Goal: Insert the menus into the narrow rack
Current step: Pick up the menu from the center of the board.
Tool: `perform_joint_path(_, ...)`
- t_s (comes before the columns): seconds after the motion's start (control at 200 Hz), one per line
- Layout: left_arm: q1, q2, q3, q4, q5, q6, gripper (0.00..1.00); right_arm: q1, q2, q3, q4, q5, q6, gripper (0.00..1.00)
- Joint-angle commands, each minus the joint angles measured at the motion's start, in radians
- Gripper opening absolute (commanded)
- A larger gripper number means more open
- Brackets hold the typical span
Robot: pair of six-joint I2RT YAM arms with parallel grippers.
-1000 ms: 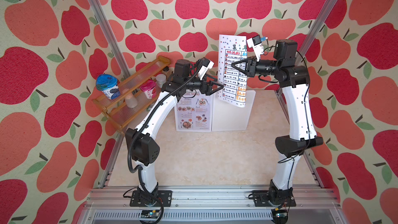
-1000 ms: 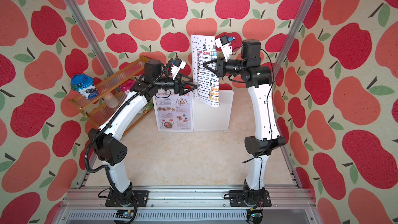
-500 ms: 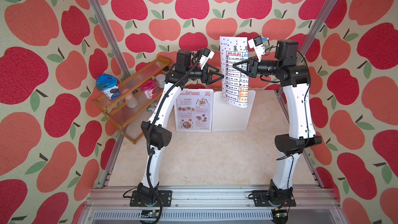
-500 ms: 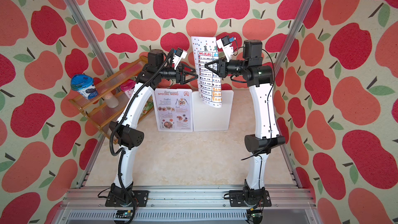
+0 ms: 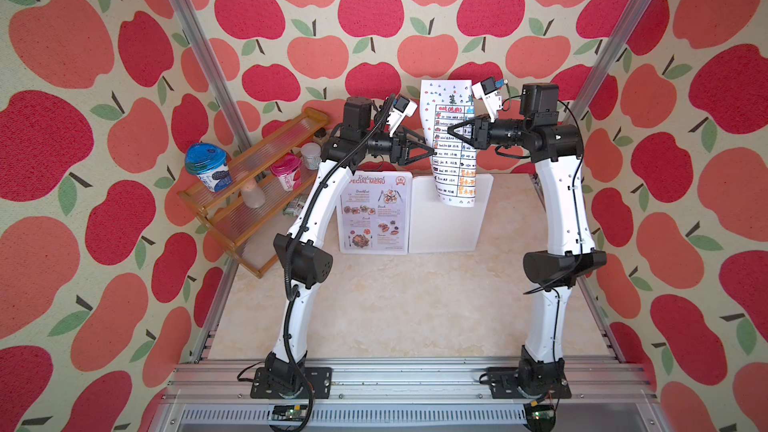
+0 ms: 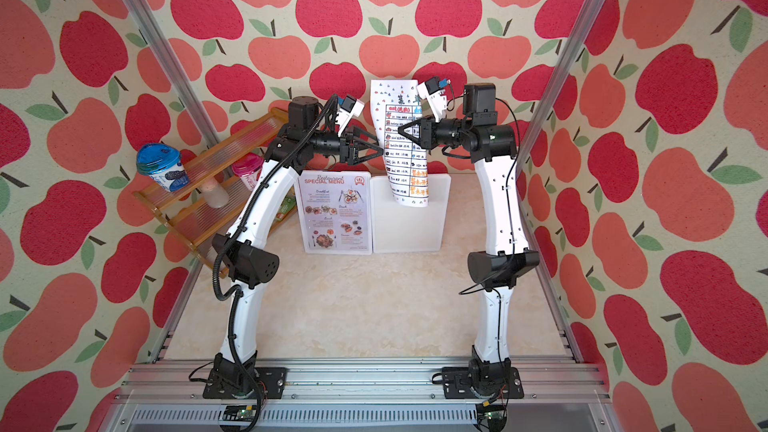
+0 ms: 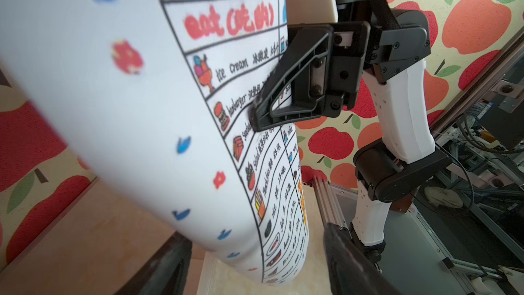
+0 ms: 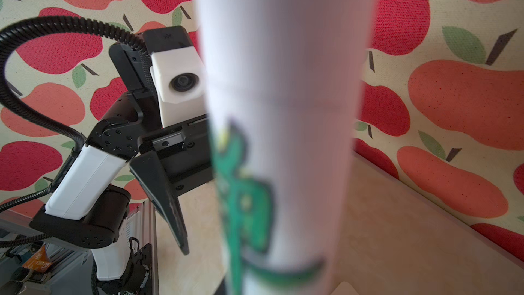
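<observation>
Table menu (image 5: 455, 164) upright, long axis vertical, curled

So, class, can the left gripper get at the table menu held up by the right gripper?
Probably yes: the left gripper is open right beside the table menu edge, with nothing between them.

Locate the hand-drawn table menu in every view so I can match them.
Both top views: menu upright, upper centre.
Left wrist: fills most of the picture, table lines showing.
Right wrist: blurred white band through the picture's middle.
Shared landmark: left gripper, at the menu's edge in every view.
</observation>
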Motion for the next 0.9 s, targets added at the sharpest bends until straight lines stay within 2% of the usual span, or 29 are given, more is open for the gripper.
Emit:
perform_joint_path(0.0,-0.011,0.006,0.025,0.034,0.031,-0.008,0.71,-0.002,-0.001,0.038,-0.014,-0.001,-0.009,0.18)
perform_joint_path(0.235,0.003,0.018,0.025,0.05,0.006,-0.007,0.71,-0.001,-0.032,0.038,-0.003,-0.057,0.012,0.18)
perform_joint_path(0.595,0.009,0.026,0.033,0.154,0.008,-0.061,0.74,-0.006,-0.104,-0.044,0.003,-0.048,-0.016,0.18)
perform_joint_path(0.685,-0.002,0.028,0.043,0.143,0.018,-0.058,0.69,-0.006,-0.093,-0.036,0.003,-0.035,-0.015,0.18)
perform_joint_path(0.8,-0.011,0.02,0.044,0.111,0.029,-0.036,0.55,-0.008,-0.071,-0.019,-0.004,-0.011,-0.02,0.18)
perform_joint_path(0.89,-0.019,0.012,0.045,0.085,0.033,-0.02,0.49,-0.009,-0.05,-0.005,-0.005,-0.003,-0.018,0.19)
